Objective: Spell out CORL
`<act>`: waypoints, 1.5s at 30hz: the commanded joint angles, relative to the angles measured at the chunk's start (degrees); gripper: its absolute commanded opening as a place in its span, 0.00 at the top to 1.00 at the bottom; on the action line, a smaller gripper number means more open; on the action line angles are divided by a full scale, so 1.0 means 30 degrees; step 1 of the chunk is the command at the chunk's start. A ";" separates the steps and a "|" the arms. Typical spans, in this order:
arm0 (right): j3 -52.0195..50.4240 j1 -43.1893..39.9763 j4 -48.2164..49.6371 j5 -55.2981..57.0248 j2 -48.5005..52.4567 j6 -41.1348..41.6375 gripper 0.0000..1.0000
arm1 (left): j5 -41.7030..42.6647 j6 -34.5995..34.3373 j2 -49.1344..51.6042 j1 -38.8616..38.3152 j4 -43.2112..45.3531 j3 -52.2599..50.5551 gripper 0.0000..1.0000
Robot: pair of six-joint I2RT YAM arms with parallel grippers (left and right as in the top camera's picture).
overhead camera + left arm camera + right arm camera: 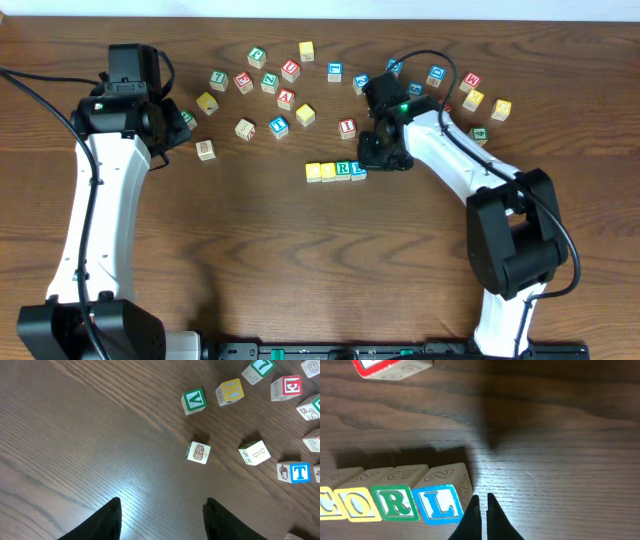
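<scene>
Wooden letter cubes stand in a tight row near the middle of the table (250, 260), touching side to side so that the tops read as one word. They are the C cube (326, 505), the O cube (357, 505), the R cube (395, 503) and the L cube (436, 505). The two yellow ones lead; the green and blue letters close the word. Packed this close, the spelling looks complete to me.

Just beside the L cube's outer side, the right gripper (483, 502) has its jaws pressed together with nothing between them. I cannot tell whether the tips touch the cube. Tips shut like this make a narrow poker, which would suit nudging the end cube snug rather than lifting it.

Over bare wood toward the left edge, well apart from the row, the left gripper (162, 517) hangs with its jaws partly spread and empty. It is probably parked there to keep clear. A pineapple cube (198, 452) lies ahead of it.

Spare cubes (290, 80) lie loose along the far edge, apart from the word. Closest behind the row is a red-lettered cube (390, 367).
</scene>
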 commanded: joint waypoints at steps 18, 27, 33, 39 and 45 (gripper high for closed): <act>-0.0066 0.0874 -0.0015 -0.0029 0.0321 0.0335 0.99 | -0.0109 -0.0168 0.0182 0.0044 -0.0073 -0.0073 0.48; -0.0066 0.0969 -0.0073 -0.0525 0.0321 0.0335 0.99 | -0.0102 -0.0168 0.0182 0.0044 -0.0080 -0.0073 0.48; -0.0066 0.1086 -0.0073 -0.0597 0.0321 0.0335 0.99 | -0.0102 -0.0168 0.0182 0.0044 -0.0138 -0.0073 0.48; -0.0066 0.1319 -0.0073 -0.0597 0.0321 0.0335 0.99 | -0.0102 -0.0168 0.0182 0.0044 -0.0219 -0.0073 0.48; -0.0066 0.1421 -0.0087 -0.0597 0.0321 0.0328 0.99 | -0.0102 -0.0168 0.0182 0.0044 -0.0219 -0.0073 0.48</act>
